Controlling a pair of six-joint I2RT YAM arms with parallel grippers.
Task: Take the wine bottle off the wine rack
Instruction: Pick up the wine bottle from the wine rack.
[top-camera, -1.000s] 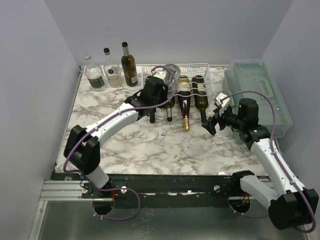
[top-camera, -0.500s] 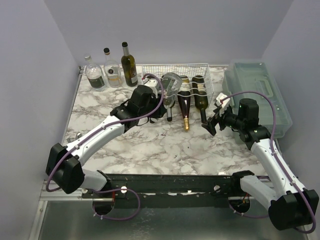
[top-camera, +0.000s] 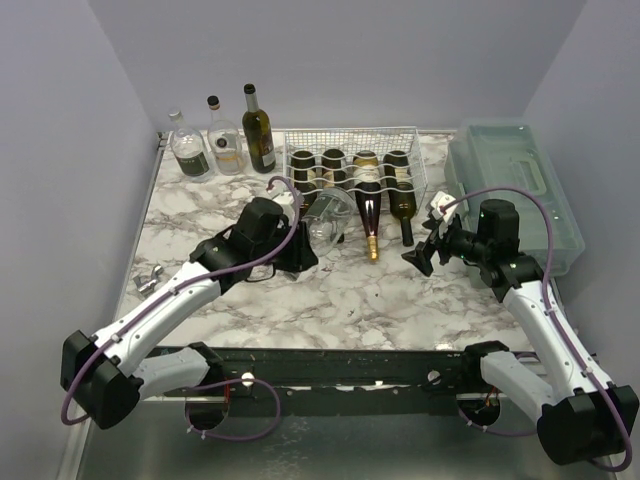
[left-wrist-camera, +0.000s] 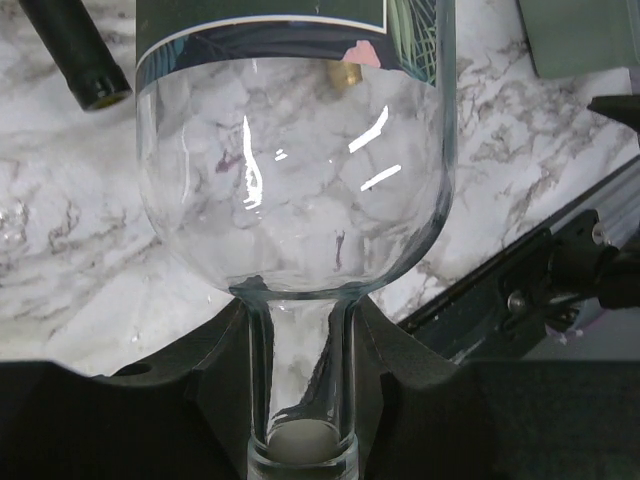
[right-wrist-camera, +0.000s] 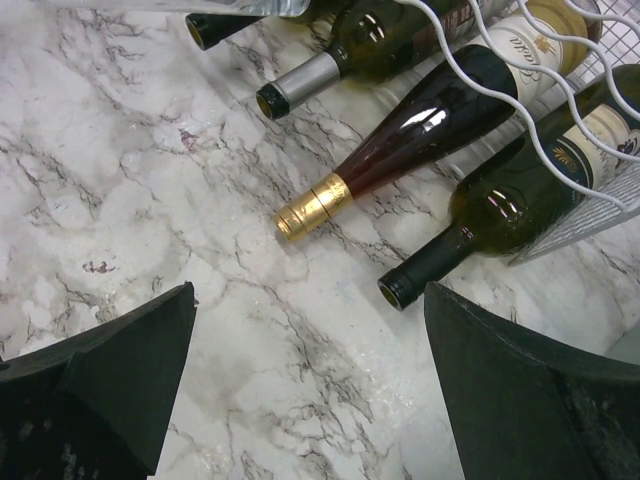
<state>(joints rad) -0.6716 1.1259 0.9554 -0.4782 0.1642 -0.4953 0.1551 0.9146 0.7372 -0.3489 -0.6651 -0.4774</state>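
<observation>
The left arm (top-camera: 160, 305) is raised from its base at 7 o'clock toward 1 o'clock; the left gripper (top-camera: 302, 254) is pointed toward 3 o'clock; its black fingers (left-wrist-camera: 215, 375) are pressed against both sides of the neck of a clear glass bottle (left-wrist-camera: 295, 200). The right arm (top-camera: 545, 320) is raised from its base at 5 o'clock toward 11 o'clock; the right gripper (top-camera: 424, 256) is aimed toward 9 o'clock and tilted downward; its fingers (right-wrist-camera: 115, 385) are spread wide apart.
</observation>
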